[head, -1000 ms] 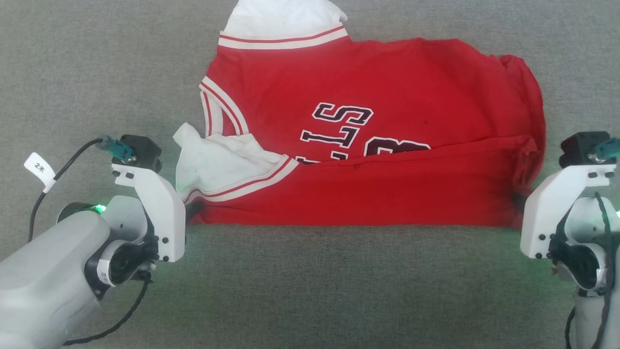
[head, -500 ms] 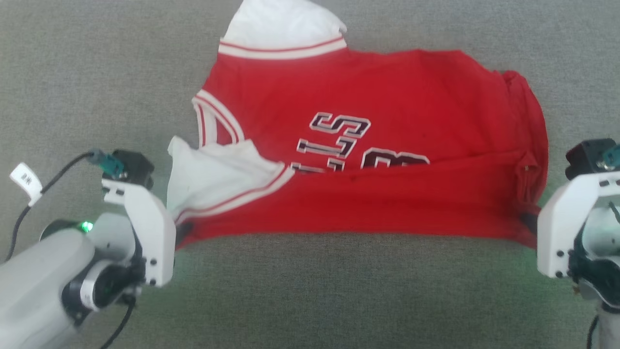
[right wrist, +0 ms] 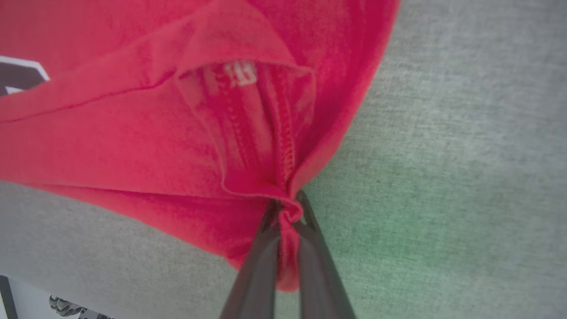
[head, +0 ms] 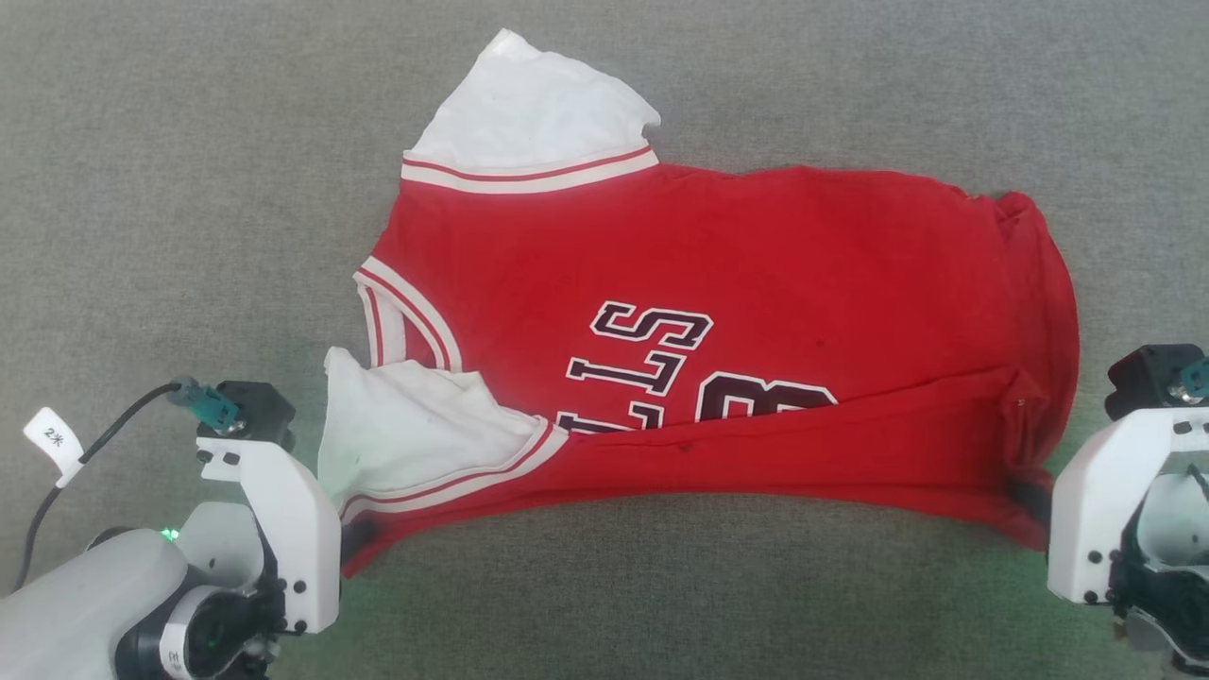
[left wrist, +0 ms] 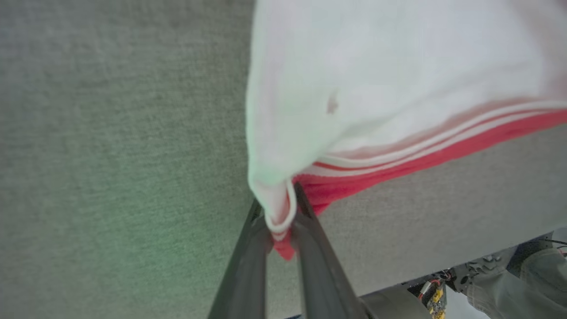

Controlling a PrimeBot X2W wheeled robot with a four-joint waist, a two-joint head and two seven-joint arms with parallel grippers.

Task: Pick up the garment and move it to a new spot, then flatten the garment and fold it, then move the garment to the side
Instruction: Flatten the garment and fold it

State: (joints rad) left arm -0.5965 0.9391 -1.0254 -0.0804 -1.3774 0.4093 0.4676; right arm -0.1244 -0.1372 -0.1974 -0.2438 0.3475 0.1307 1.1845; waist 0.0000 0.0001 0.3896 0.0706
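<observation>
**A:** Head view first. Where is the garment?

**B:** The garment (head: 718,359) lies across the middle of the grey cloth surface (head: 189,189), with its collar end toward 9 o'clock and its hem end toward 3. Its near edge is folded over and hides the lower part of the lettering (head: 652,359). Only "LLS" and part of a digit can be read.

**A:** And the grippers?

**B:** The left gripper (head: 357,543) is at 7 o'clock and the right gripper (head: 1030,501) at 4 o'clock, each at a near corner of the shirt. Their white housings hide most of the fingers, so from here I cannot tell how the jaws stand. The frame edge cuts off both arms.

**A:** Left wrist view?

**B:** Clearer. The left gripper (left wrist: 279,212) has its jaws pressed together, pinching the striped trim where the white sleeve (left wrist: 376,79) meets the red. The cloth is blurred. At 4 o'clock, past the surface's edge, there is some wiring (left wrist: 436,288) and a grey-green fold (left wrist: 522,283), cut off by the corner. I can't tell what the fold is.

**A:** Right wrist view?

**B:** The right gripper (right wrist: 288,208) is clamped on a bunched red hem corner of the garment (right wrist: 133,133). A small white tag (right wrist: 241,73) sits toward 12 o'clock from the pinch, its print too blurred to read. A sliver of lettering (right wrist: 17,75) is cut off at 9 o'clock.
</observation>
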